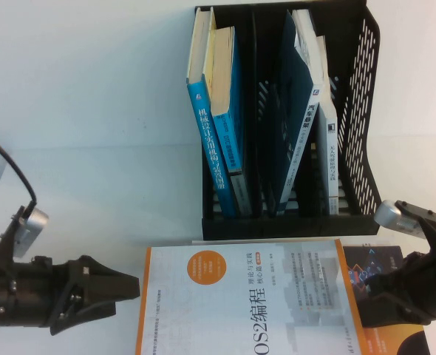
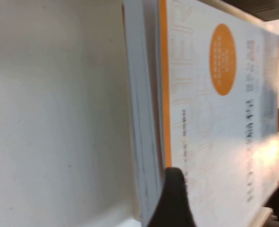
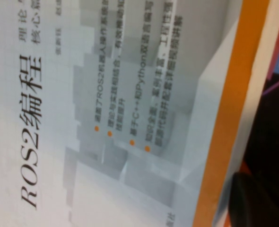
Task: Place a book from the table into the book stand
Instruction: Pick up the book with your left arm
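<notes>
A large white book with an orange border [image 1: 247, 303], titled ROS2, lies flat on the table at the front, just before the black book stand [image 1: 355, 222]. It fills much of the left wrist view [image 2: 215, 118] and the right wrist view [image 3: 130, 94]. My left gripper [image 1: 133, 287] is low at the book's left edge, pointing at its page edges. My right gripper [image 1: 373, 292] is at the book's right edge, over a dark book [image 1: 384, 268] that lies beside and partly under the white one.
The stand holds two blue books [image 1: 218, 126] leaning in its left slots and dark and white books [image 1: 307, 111] in its right slots. A slot between them [image 1: 261, 148] looks unoccupied. White table [image 1: 77, 133] spreads to the left of the stand.
</notes>
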Tool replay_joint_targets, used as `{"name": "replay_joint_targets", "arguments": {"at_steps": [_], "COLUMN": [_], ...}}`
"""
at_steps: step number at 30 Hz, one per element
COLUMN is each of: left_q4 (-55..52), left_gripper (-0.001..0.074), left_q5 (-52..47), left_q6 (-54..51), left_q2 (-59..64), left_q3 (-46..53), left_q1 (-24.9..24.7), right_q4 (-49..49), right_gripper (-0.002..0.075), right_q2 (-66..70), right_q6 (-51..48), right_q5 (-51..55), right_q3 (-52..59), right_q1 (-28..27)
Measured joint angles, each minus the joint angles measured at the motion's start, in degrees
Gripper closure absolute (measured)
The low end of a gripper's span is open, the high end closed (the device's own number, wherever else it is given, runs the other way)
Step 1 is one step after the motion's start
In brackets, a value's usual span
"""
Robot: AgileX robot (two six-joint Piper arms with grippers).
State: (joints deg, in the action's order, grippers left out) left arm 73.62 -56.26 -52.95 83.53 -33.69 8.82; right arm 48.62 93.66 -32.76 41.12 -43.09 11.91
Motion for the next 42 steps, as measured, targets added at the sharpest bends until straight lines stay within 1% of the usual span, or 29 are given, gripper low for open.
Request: {"name": "replay_joint_targets", "arguments": {"at_steps": [2, 5, 11, 17, 21, 29, 32, 34, 35, 42], "left_q4": [1.21, 2.02, 4.44, 9.61, 10.34, 11.71, 11.71, 11.59, 11.59, 10.09], "left_gripper": [0.0232, 0.0231, 0.0224, 0.0224, 0.0224, 0.0224, 0.0233, 0.0271, 0.0306, 0.0606], "left_q5": [-3.31, -5.63, -6.61, -8.74, -8.74, -8.79, -8.67, -8.45, -8.16, -8.73], "left_q6": [-2.09, -4.08, -6.46, -12.22, -13.20, -14.56, -14.56, -14.31, -14.18, -13.95], "left_q2": [2.89, 7.41, 15.48, 20.52, 23.12, 24.90, 25.17, 25.17, 25.17, 25.17], "left_q3": [-0.22, -0.41, -0.46, -0.56, -1.65, -4.03, -5.38, -6.05, -6.33, -7.10], "left_q1": [2.04, 3.55, 3.83, 3.83, 1.68, -6.35, -7.66, -7.93, -8.02, -7.91], "right_q4": [-0.09, -0.09, -0.09, -0.09, -0.09, -0.09, -0.09, -0.09, -0.09, -0.29], "right_gripper": [0.0729, 0.0729, 0.0729, 0.0729, 0.0729, 0.0729, 0.0729, 0.0729, 0.0729, 0.0729], "right_q2": [0.09, 0.09, 0.13, 0.13, 0.13, 0.34, 0.34, 0.34, 0.34, 0.34], "right_q6": [-0.03, -0.03, -0.13, -0.13, -0.13, -0.73, -0.73, -0.73, -0.81, -0.81], "right_q5": [0.14, 0.44, 0.65, 0.65, 0.78, 2.16, 2.42, 2.62, 2.62, 2.83], "right_q3": [0.00, 0.00, 0.00, 0.00, 0.00, 0.00, 0.00, 0.00, 0.00, 0.00], "right_q1": [0.00, 0.00, 0.00, 0.00, 0.00, 0.00, 0.00, 0.00, 0.00, 0.00]}}
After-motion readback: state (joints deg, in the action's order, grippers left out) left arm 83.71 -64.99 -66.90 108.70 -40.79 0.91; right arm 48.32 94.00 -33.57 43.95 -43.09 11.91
